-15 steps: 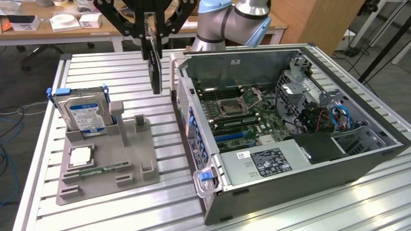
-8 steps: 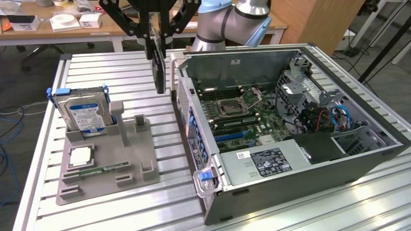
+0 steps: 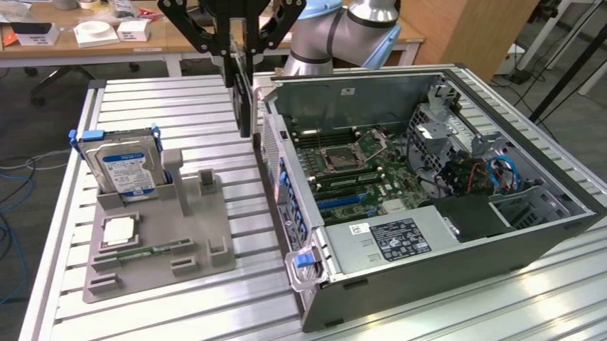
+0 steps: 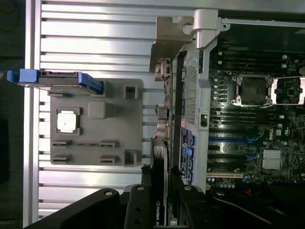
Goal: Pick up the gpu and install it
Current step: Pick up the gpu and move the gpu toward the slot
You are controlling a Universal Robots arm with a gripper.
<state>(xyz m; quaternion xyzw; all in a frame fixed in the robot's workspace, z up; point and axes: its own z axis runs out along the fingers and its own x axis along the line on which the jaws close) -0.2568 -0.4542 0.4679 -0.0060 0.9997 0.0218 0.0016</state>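
Currently I have the claw clamped on the gpu. It hangs on edge, long axis level, above the counter just outside the computer case. The blue slots lie inside, toward the exterior view's right.

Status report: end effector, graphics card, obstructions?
End effector shut on graphics card. Card aloft, hanging vertical, outside computer case. Close beside its wall, not yet installed.
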